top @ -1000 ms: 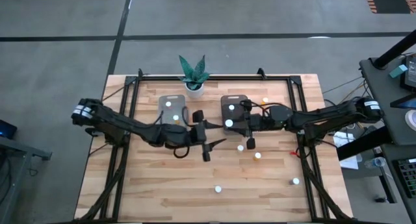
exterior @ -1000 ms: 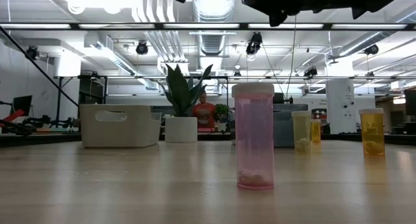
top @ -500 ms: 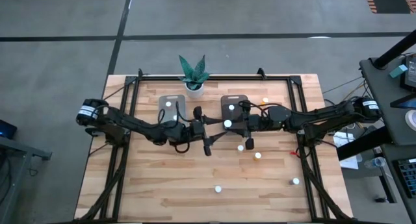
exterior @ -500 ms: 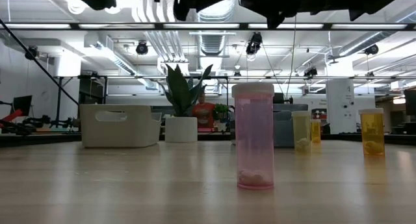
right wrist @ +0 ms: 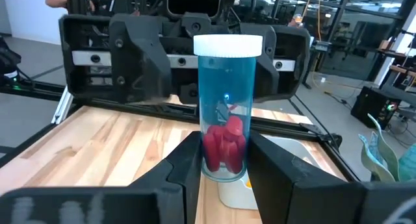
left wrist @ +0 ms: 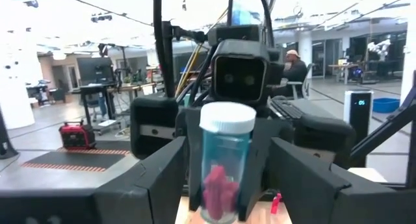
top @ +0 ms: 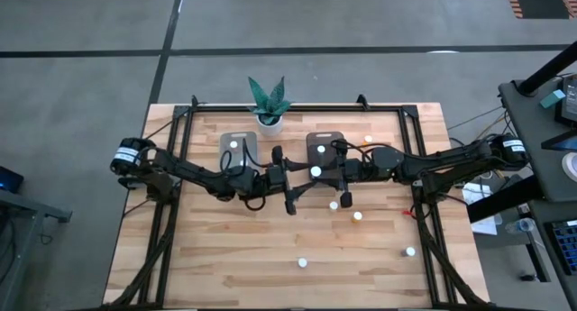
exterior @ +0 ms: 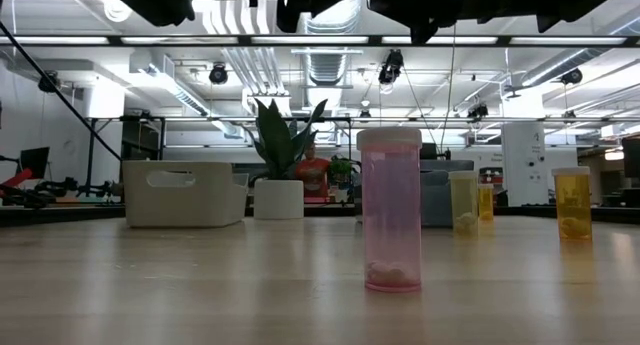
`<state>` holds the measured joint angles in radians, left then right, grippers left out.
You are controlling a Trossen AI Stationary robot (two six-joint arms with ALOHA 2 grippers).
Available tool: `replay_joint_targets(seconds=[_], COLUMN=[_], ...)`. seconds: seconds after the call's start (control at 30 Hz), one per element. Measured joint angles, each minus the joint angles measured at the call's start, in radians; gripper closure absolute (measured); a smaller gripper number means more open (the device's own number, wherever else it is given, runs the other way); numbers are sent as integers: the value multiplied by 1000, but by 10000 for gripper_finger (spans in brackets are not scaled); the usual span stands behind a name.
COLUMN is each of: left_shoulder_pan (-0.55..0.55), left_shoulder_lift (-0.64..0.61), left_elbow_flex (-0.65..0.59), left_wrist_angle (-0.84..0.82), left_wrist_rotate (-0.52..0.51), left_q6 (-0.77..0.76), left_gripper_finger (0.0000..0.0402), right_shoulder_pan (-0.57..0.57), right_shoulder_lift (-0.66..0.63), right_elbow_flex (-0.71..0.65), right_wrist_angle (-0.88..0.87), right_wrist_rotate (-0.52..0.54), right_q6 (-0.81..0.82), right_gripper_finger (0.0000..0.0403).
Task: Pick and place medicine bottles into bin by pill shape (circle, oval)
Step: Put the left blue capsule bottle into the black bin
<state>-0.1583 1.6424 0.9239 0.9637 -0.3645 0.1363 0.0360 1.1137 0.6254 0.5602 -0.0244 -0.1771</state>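
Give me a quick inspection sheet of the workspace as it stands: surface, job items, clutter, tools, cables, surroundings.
Surface: wooden table, inside a black frame.
Job's things: clear bin with two bottles in it; dark bin beside it; loose white-capped bottles on the right half; a pink bottle standing upright up front.
Clutter: potted plant at the far edge.
Tools: right tool closed on a blue bottle holding red pills; left tool open, its fingers either side of that bottle, mid-table.
Cables: black cables along both arms.
Surroundings: a seated person in the room behind.
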Motion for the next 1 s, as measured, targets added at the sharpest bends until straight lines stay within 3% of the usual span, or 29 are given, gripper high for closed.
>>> replay_joint_targets(seconds=[0.6, 1.0], left_shoulder_pan=[8, 9], left_shoulder_lift=[79, 78], left_elbow_flex=[35, 33], left_wrist_angle=[55, 48], left_wrist_rotate=[15, 12], left_q6=[7, 3], left_gripper_finger=[203, 290], right_shoulder_pan=[-2, -6], right_shoulder_lift=[0, 1], right_elbow_flex=[0, 0], right_wrist_angle=[4, -5], right_wrist_rotate=[2, -4], right_q6=[1, -3], right_gripper_finger=[301, 300])
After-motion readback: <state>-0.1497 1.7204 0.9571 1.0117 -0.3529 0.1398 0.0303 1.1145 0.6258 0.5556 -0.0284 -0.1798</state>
